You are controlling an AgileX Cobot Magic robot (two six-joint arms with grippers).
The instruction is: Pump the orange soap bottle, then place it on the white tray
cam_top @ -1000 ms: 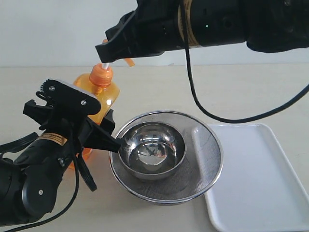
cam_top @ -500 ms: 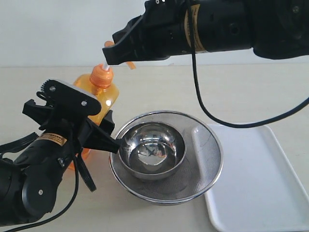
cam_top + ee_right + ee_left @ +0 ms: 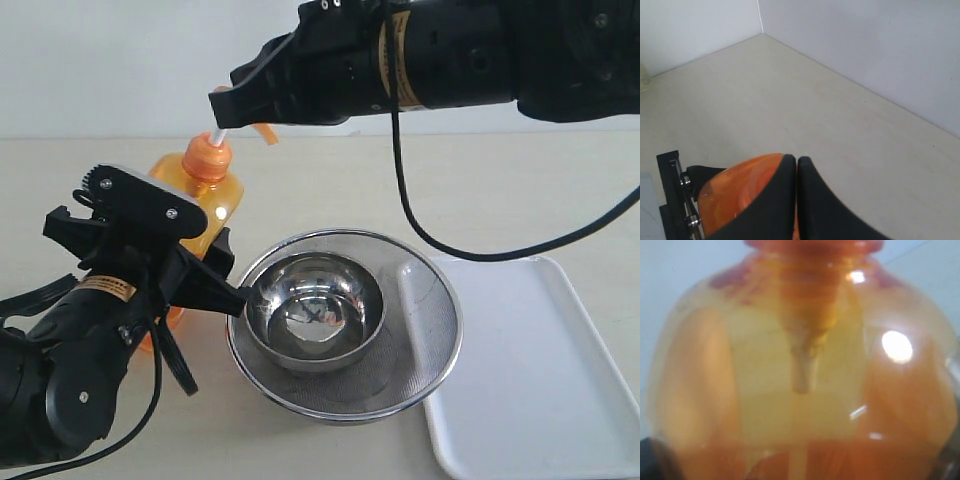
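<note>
The orange soap bottle (image 3: 207, 178) is held at a tilt, left of the bowls, its white stem showing above the collar. My left gripper (image 3: 196, 262) is shut round the bottle's body; in the left wrist view the translucent bottle (image 3: 800, 365) fills the frame and hides the fingers. My right gripper (image 3: 222, 105) is shut, fingers pressed together, sitting on top of the orange pump head (image 3: 740, 192), whose spout sticks out beside it. The right wrist view shows the right gripper (image 3: 796, 162) closed over that orange head. The white tray (image 3: 530, 370) lies at the right, nothing on it.
A steel mesh strainer bowl (image 3: 440, 295) with a smaller steel bowl (image 3: 315, 305) inside it sits between the bottle and the tray, overlapping the tray's left rim. A black cable hangs from the right arm over the table.
The right arm has come down slightly, staying on the pump head. The bottle and my left gripper have hardly moved.
</note>
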